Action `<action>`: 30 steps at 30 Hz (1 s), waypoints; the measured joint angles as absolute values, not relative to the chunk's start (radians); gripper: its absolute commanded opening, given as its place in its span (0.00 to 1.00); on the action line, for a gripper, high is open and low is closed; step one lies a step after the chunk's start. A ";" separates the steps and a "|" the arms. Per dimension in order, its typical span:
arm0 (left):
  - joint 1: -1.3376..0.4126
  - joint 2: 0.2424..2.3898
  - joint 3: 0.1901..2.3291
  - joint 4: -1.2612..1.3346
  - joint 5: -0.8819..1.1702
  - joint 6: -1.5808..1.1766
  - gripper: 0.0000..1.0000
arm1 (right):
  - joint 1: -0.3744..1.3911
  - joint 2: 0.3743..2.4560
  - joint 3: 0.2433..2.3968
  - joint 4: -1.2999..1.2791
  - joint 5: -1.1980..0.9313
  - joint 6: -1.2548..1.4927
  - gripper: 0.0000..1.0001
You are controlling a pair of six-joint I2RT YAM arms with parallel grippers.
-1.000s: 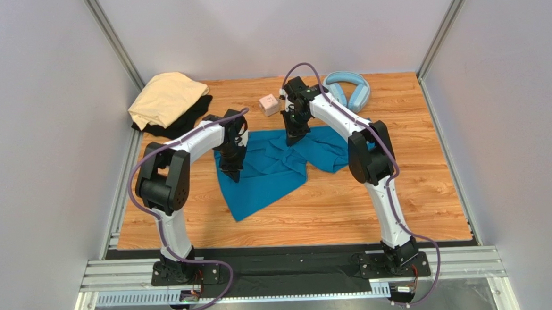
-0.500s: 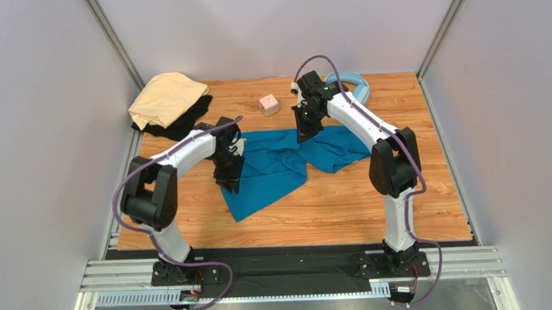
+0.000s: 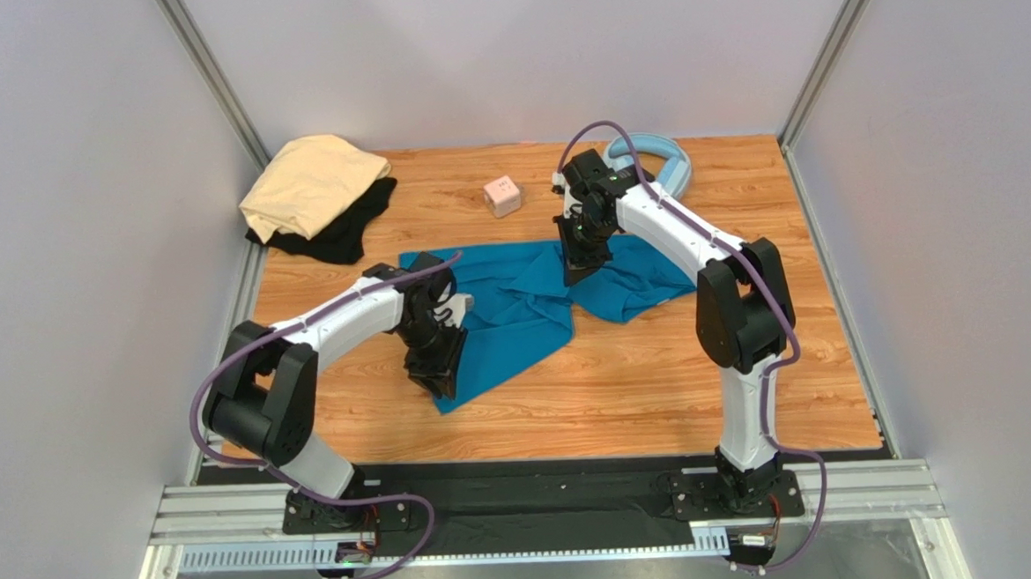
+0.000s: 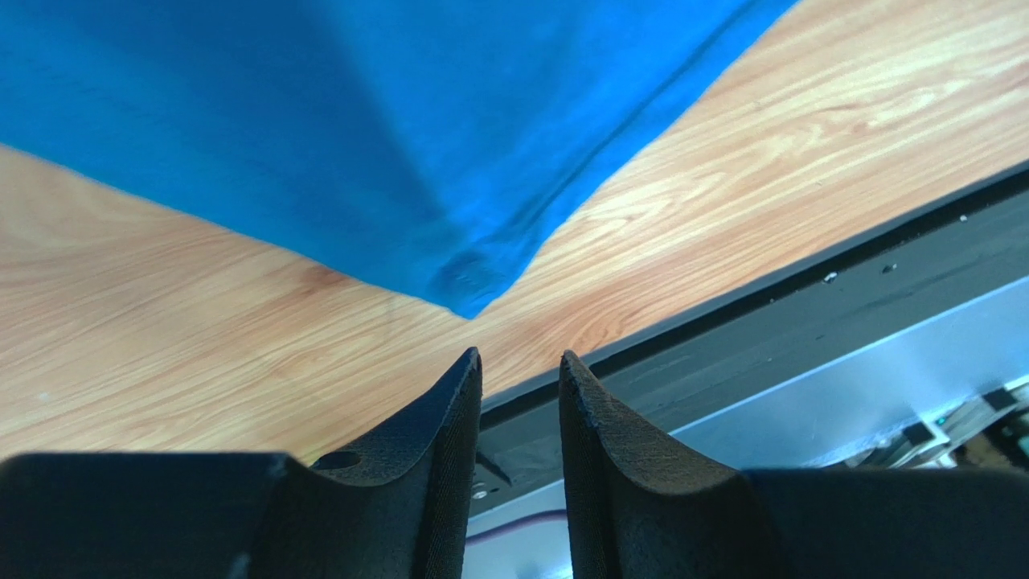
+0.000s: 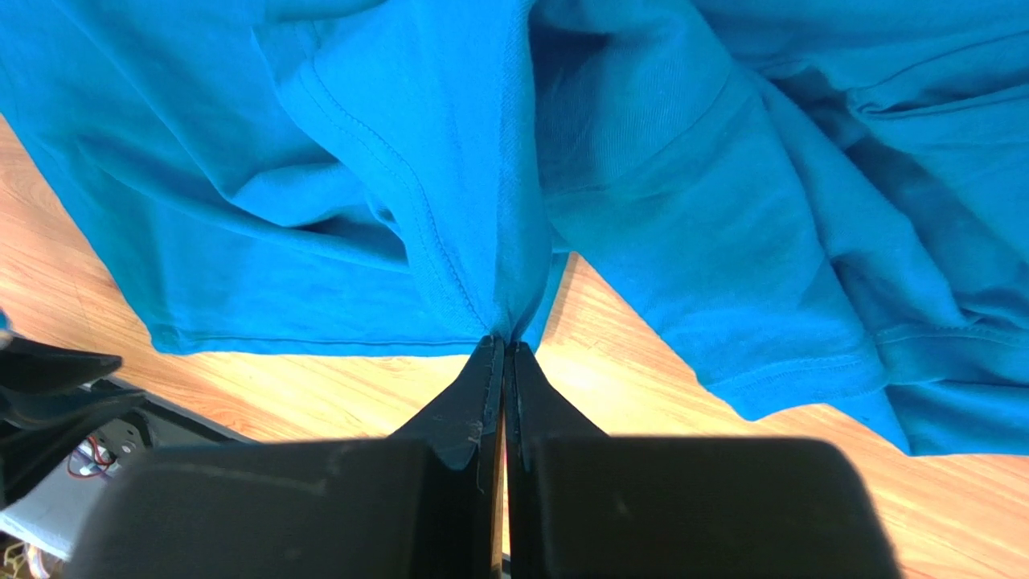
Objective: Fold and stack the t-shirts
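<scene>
The teal-blue t-shirt [image 3: 515, 309] lies crumpled and partly spread across the middle of the wooden table. Its near corner [image 4: 469, 275] rests flat just beyond my left gripper [image 4: 519, 362], which is open with nothing between its fingers. In the top view the left gripper [image 3: 435, 368] hovers over that corner. My right gripper [image 5: 505, 348] is shut on a bunched fold of the teal shirt [image 5: 483, 181], at the shirt's far middle [image 3: 577, 268]. The pale tan shirt [image 3: 310, 181] lies piled on the black shirt [image 3: 346, 232] at the far left corner.
A small pink cube [image 3: 503, 195] sits behind the teal shirt. Light-blue headphones [image 3: 657, 160] lie at the far right behind the right arm. Metal frame rails [image 3: 545, 500] and grey walls close the table in on all sides.
My left gripper has opened and drawn back toward the near edge. The right gripper has carried its fold a little to the right, spreading the shirt.
</scene>
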State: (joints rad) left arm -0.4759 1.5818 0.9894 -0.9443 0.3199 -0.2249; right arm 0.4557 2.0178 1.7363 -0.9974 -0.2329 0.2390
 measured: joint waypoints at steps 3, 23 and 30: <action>-0.514 1.592 0.989 -0.926 0.334 -0.234 0.37 | 0.456 2.007 1.714 -0.991 -0.237 0.239 0.00; -0.537 1.707 0.970 -0.841 0.331 -0.279 0.35 | 0.435 1.923 1.683 -0.983 -0.242 0.243 0.00; -0.536 1.739 0.968 -0.839 0.340 -0.309 0.13 | 0.415 1.882 1.646 -0.984 -0.245 0.243 0.00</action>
